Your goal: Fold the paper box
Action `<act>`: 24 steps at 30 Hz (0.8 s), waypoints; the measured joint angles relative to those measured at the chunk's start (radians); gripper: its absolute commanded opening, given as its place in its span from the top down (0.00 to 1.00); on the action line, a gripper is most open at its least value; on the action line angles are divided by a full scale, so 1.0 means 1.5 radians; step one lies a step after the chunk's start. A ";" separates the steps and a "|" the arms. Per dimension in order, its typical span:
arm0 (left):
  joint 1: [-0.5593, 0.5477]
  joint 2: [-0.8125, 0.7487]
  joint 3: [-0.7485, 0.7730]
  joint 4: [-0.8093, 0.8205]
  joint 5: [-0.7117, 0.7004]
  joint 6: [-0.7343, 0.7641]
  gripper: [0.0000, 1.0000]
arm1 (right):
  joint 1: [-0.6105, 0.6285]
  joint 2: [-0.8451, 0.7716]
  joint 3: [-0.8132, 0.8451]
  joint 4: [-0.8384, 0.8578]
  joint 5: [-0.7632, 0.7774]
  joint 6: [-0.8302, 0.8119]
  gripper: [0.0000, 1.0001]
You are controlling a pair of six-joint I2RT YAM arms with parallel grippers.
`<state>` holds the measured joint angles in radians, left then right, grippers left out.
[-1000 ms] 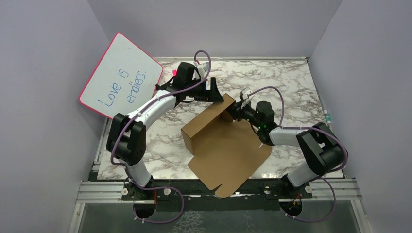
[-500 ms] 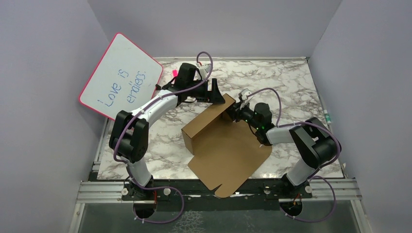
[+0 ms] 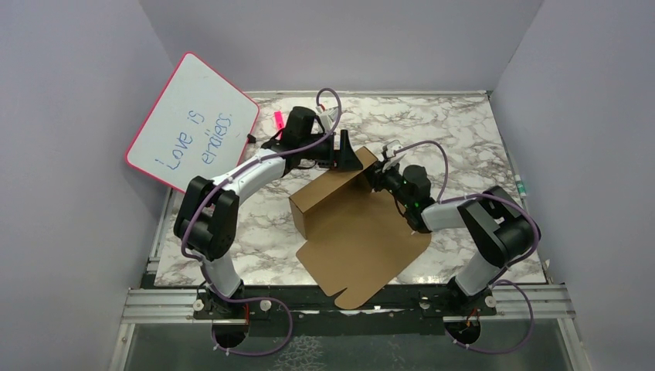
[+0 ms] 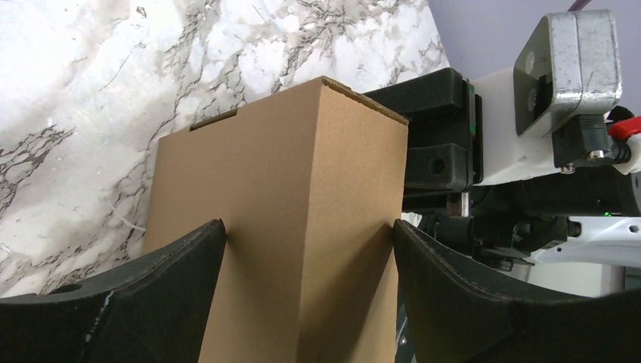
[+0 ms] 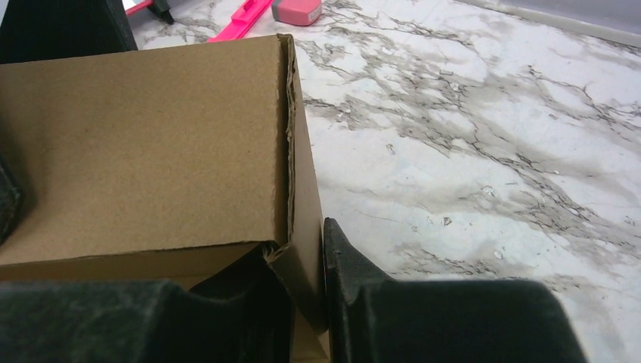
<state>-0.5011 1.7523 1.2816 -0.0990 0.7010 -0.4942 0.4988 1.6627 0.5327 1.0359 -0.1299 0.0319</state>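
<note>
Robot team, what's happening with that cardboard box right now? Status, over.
Left gripper wide, straddling the box at its raised corner. Right gripper pinching its end wall. Half folded, big flap flat on table. Off aside: whiteboard, pink marker.

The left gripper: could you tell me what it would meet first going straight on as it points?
The paper box: its raised corner stands between the left gripper's open fingers, so cardboard comes first; the right gripper seems just behind it.

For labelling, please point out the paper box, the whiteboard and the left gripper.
paper box (image 3: 363, 247): top view, flat bottom panel.
whiteboard (image 3: 193, 122): top view, white face.
left gripper (image 4: 308, 227): left wrist view, between fingertips.
</note>
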 measured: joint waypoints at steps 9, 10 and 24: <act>-0.003 -0.023 -0.026 0.032 -0.001 -0.009 0.19 | 0.021 0.003 -0.001 0.007 0.085 0.010 0.78; -0.003 -0.025 -0.026 0.033 -0.001 -0.009 0.19 | 0.022 0.004 -0.001 0.009 0.096 0.011 0.78; -0.003 -0.055 -0.055 0.046 -0.014 -0.009 0.19 | 0.057 0.026 0.020 0.013 0.209 0.013 0.74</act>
<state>-0.5060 1.6695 1.1988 -0.0299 0.6804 -0.5076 0.5842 1.7020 0.5632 1.0554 0.1841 0.0517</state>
